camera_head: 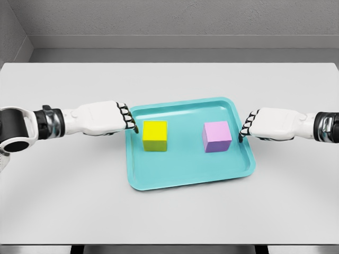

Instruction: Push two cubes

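Yellow cube [155,135]: on teal tray [185,174], just right of left hand [108,117], fingers curled, empty.
Purple cube [216,136]: near right hand [270,125], fingers curled, empty.

Smooth matt cubes, yellow [155,135] and lilac [216,136], on a satin plastic-looking teal tray [185,177].

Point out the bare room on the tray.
Free: the teal tray floor between yellow cube and purple cube, plus front and back strips. Crowded: both side rims, where left hand and right hand sit.

Two cubes sit side by side in a tray [185,180] on the table [63,201], one hand flanking each side.
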Available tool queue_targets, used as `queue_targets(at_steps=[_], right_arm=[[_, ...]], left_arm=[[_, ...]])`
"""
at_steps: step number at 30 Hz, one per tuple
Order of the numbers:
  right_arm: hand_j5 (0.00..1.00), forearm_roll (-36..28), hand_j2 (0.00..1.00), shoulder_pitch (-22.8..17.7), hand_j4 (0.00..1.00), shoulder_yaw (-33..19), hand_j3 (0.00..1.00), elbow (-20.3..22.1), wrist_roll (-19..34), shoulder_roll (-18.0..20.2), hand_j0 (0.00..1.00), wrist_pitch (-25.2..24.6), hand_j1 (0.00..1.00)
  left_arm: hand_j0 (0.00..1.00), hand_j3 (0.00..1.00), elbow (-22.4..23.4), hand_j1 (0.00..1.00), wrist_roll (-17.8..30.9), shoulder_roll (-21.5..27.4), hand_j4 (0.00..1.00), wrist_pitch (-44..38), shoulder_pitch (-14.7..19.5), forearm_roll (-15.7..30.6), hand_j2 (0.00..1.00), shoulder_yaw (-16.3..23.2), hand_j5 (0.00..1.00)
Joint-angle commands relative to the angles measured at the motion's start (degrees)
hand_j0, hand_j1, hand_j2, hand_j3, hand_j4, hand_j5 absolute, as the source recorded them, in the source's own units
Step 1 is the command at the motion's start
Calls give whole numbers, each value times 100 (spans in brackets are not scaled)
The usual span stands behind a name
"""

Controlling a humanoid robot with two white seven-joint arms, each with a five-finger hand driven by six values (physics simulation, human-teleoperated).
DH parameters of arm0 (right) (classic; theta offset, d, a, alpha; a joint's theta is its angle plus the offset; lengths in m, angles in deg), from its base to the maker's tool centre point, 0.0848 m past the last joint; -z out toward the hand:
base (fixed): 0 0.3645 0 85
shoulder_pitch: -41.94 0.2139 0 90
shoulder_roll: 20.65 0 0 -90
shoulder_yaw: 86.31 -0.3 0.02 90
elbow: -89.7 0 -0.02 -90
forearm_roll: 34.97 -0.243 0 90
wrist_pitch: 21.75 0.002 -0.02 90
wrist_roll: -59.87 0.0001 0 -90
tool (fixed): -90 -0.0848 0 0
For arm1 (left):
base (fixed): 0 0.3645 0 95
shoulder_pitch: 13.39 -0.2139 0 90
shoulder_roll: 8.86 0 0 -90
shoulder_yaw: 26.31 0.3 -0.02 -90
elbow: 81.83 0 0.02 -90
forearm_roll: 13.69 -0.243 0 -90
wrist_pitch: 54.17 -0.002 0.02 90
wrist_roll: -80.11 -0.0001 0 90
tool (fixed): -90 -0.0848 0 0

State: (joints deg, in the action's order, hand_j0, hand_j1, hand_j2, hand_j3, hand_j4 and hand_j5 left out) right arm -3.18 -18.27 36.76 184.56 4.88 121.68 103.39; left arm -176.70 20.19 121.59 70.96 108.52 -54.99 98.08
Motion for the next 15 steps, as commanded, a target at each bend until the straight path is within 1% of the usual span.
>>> queue_targets(at_steps=[1,14,15], right_arm=[[65,-15,65,0,65,7,65,6,-1,5,65,-14,65],[65,266,65,-9,65,16,65,85,-1,-514,65,-14,65],[65,275,65,-9,65,16,65,85,-1,-566,65,-14,65]], left_arm=[[73,73,-5,73,-2,-64,73,-13,0,-1,73,-2,73],[73,73,-102,73,33,-328,73,-13,0,-89,73,-2,73],[73,73,-164,73,33,-345,73,-13,0,-142,73,-2,73]])
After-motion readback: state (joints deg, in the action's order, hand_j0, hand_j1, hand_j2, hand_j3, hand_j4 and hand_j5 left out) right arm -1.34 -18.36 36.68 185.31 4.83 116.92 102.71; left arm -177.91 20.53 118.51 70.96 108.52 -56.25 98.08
